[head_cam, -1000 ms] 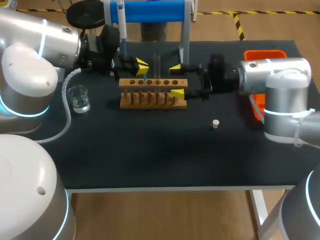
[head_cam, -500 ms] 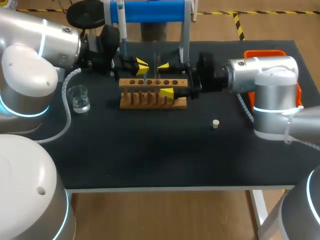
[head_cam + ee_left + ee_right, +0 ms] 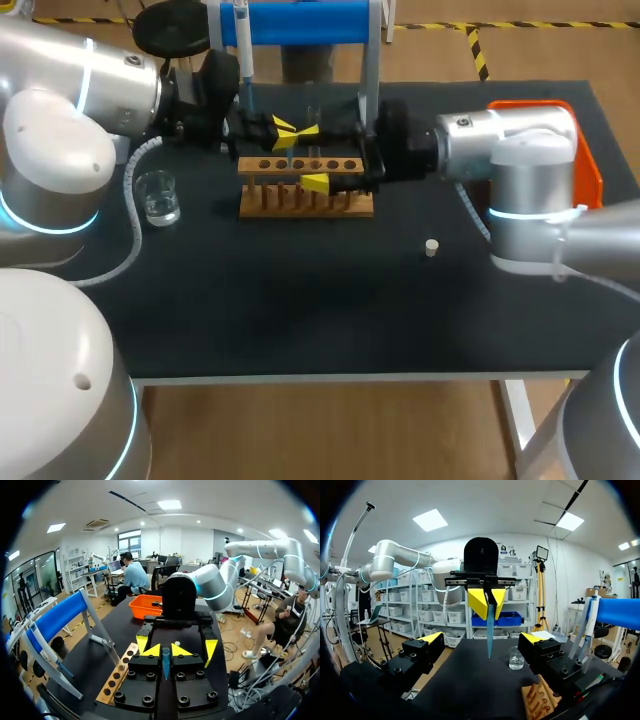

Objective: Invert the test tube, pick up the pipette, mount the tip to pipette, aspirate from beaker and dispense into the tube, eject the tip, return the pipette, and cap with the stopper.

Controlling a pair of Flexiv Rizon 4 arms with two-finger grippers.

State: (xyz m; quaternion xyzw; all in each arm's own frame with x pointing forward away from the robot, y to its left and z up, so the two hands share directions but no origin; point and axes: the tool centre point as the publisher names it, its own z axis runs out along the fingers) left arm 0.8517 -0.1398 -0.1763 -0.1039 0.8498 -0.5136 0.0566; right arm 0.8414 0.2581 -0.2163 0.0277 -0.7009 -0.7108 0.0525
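left gripper (image 3: 165,651) tight on a slim blue tapered pipette tip (image 3: 165,664); right gripper (image 3: 310,156) spread wide

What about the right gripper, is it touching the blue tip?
Apart. The right wrist view shows the right gripper open, with a clear gap on each side of the blue tip, which the left gripper pinches.
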